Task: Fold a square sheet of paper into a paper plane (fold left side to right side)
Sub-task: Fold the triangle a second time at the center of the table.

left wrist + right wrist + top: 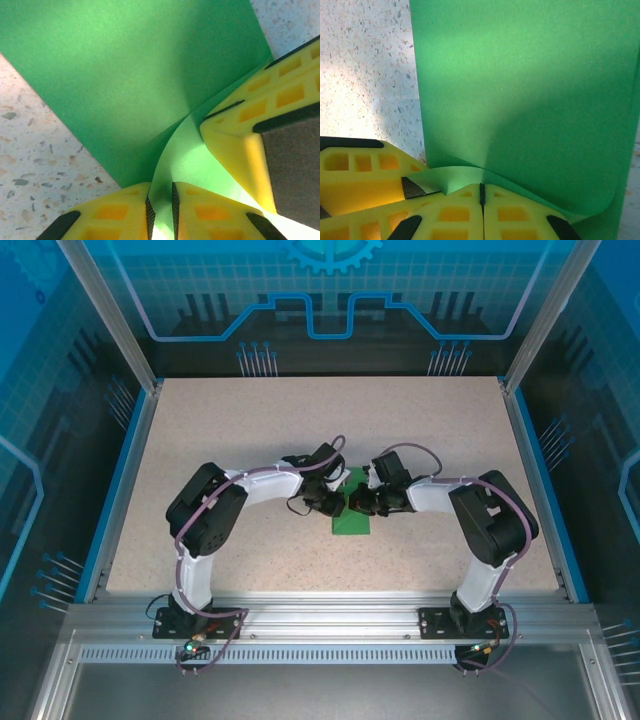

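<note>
Right gripper (481, 189): clenched on a raised curl of the square sheet of paper (530, 90). Left gripper (161, 207): jaws slightly parted around that same curl. Otherwise lying flat at the middle of the table (250, 430).

Top view reads bright and even to me, lit from overhead. There are only soft shadows under the arms (250, 485) on the table (300, 420), and the frame rails bow slightly at the edges.

Left wrist: the square sheet of paper (125, 75) is sharp and dims toward 6 o'clock. The left fingers (110, 212) are soft, with blown-out white at 5 o'clock.

Right wrist: there's a hot patch on the tabletop at 9 o'clock and a broad shadow over the sheet from 6 o'clock. The right fingers (520, 215) are slightly blurred.
</note>
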Tool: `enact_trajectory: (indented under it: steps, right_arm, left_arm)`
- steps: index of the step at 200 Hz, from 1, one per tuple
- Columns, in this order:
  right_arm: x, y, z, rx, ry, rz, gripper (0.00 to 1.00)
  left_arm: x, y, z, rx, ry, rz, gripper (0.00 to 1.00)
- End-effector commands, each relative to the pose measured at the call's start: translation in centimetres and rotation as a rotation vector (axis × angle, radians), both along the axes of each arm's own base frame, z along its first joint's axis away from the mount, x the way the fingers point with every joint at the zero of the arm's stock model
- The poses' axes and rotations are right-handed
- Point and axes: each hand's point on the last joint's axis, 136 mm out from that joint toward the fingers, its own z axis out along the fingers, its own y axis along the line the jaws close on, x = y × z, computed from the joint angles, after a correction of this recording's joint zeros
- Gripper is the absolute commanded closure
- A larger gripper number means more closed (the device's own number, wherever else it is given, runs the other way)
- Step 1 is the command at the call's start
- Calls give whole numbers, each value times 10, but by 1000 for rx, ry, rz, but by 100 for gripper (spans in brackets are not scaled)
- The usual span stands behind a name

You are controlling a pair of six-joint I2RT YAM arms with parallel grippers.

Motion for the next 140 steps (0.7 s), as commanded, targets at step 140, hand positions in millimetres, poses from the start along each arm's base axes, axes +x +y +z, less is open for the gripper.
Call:
enact_trajectory:
  steps: [140]
  right_arm:
    - [-17,-8,-21,-53,59,9,94]
  left_arm:
    - [-55,-25,68,-365,216,-29,70]
